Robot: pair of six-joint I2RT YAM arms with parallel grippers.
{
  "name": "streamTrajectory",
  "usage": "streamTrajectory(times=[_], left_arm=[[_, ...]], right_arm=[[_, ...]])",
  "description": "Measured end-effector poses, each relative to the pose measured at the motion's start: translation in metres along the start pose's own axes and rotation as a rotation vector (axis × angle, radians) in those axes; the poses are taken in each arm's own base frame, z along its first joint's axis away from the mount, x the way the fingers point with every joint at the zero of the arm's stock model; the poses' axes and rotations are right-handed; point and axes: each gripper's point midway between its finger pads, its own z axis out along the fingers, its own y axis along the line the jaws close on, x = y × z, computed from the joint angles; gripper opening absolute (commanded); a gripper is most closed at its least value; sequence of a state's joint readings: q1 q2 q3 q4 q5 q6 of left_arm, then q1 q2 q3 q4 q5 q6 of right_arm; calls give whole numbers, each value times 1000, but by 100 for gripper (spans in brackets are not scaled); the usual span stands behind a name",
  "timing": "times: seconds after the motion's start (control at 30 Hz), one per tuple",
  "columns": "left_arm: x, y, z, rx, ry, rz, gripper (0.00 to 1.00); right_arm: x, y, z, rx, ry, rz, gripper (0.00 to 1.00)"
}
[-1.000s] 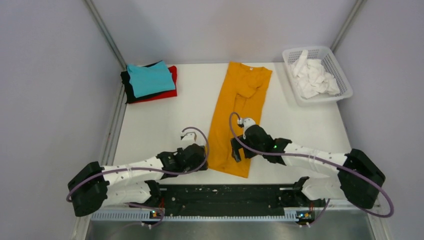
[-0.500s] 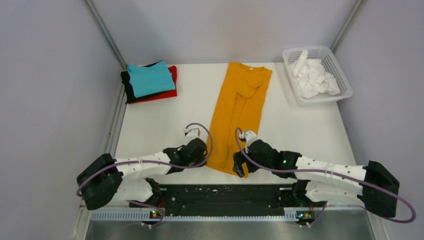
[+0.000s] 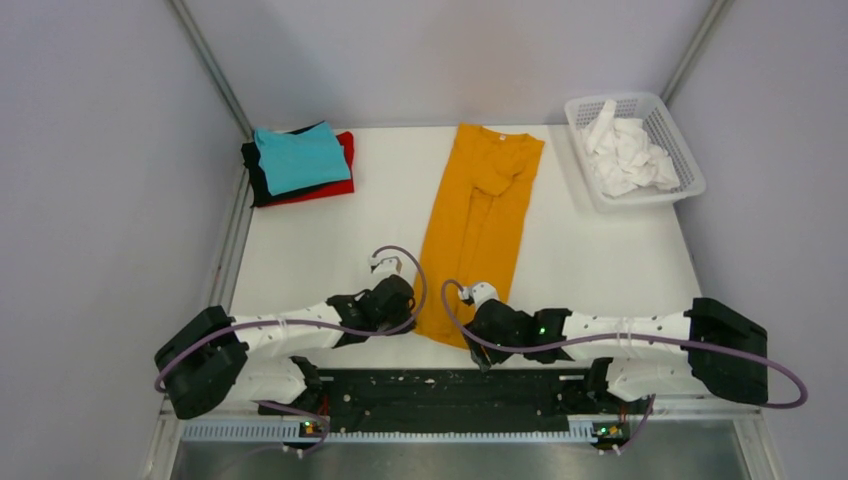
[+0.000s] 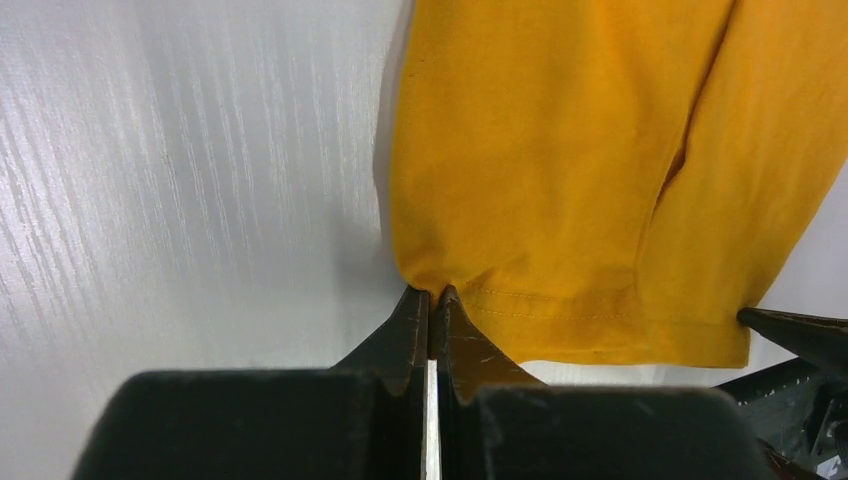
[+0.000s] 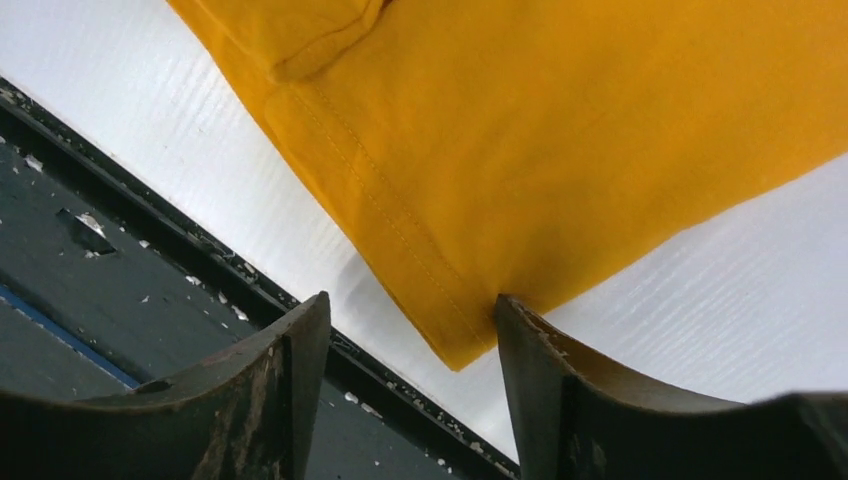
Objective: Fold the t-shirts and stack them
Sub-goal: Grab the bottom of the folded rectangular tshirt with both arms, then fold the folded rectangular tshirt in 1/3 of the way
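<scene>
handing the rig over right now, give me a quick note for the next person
Left gripper: shut, pinching the near-left hem corner of the mustard-orange shirt.
Right gripper: open, jaws either side of the near-right hem corner, not yet closed.
Mustard-orange shirt: flat on the table, already folded lengthwise into a long strip, collar at the far end.
Done: teal shirt on top of the black shirt and red shirt, stacked far left.
Left: close the right gripper, fold the hem towards the collar, add the shirt to the stack.
White basket, far right, holds crumpled white cloth.
</scene>
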State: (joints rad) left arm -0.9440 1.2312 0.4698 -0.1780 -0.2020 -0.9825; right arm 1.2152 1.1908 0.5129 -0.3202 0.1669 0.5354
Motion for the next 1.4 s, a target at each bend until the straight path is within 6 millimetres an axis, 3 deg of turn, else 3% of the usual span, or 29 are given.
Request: streamTrajectory(times=[0.2,0.37,0.57,0.7,0.93,1.2,1.27,1.4], left_arm=[[2,0,-1,1,9,-13,0],[14,3,-9,3,70,-9,0],[43,15,-35,75,166,-3,0],[40,9,-50,148,149,11,0],[8,-16,-50,176,43,68,0],[-84,-91,-44,215,-144,134,0],[-107,-97,-35,203,-176,123,0],[-139,-89,-6,142,-181,94,0]], right_arm=[[4,-7,1,41,16,27,21],[11,0,0,17,40,18,0],[27,29,-7,-87,86,-62,0],[21,27,-12,-74,62,-62,0],[-27,14,-31,2,-111,2,0],[-83,-64,-39,267,-276,191,0],[-93,-76,-42,298,-306,225,0],[-107,-107,-45,359,-347,304,0]])
